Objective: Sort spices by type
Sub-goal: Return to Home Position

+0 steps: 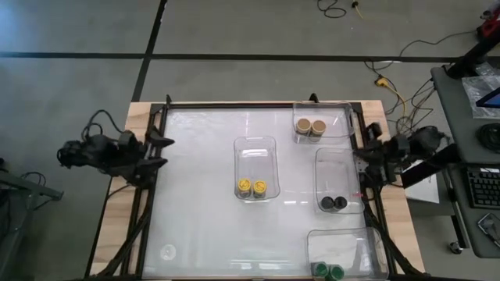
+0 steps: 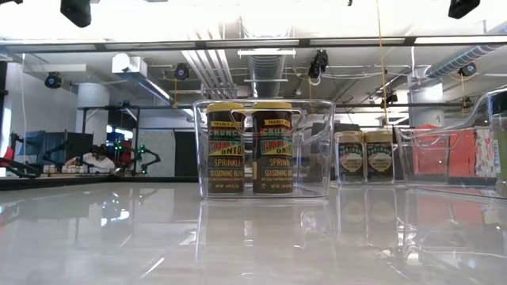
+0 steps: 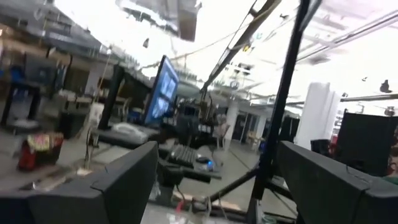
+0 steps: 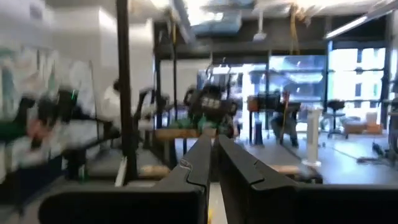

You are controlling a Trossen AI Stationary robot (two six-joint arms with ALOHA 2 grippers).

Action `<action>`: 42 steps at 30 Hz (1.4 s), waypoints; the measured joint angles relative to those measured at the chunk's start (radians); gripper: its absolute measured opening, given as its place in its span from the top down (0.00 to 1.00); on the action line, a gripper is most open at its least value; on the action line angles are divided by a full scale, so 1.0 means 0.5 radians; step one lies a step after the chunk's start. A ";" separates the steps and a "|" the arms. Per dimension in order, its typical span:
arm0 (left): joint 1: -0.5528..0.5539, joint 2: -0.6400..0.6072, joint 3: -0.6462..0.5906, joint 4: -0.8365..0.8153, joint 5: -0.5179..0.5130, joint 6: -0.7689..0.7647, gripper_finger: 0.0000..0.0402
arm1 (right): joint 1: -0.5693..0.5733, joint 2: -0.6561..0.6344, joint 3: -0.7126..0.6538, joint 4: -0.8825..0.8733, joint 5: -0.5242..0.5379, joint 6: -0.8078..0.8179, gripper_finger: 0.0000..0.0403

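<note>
The spices are small jars standing in pairs in four clear trays. Two yellow-lidded jars (image 1: 251,188) (image 2: 249,148) are in the middle tray (image 1: 256,148). Two tan-lidded jars (image 1: 310,126) (image 2: 364,157) are in the far right tray. Two black-lidded jars (image 1: 333,204) are in the right tray, and two green-lidded jars (image 1: 328,271) in the near right tray. My left gripper (image 1: 164,148) (image 3: 217,186) is drawn back at the table's left edge, open and holding nothing. My right gripper (image 1: 361,160) (image 4: 214,168) is drawn back at the right edge, shut and holding nothing.
A dark frame (image 1: 234,107) runs around the glossy white tabletop (image 1: 195,203). The left half of the tabletop has no trays on it. A desk with a keyboard (image 1: 484,187) stands beyond the right edge, and cables lie on the floor behind the table.
</note>
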 joint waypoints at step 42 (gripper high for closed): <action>0.001 -0.256 -0.260 -0.228 -0.206 0.188 0.21 | -1.001 0.048 -0.866 1.016 -0.270 0.957 0.95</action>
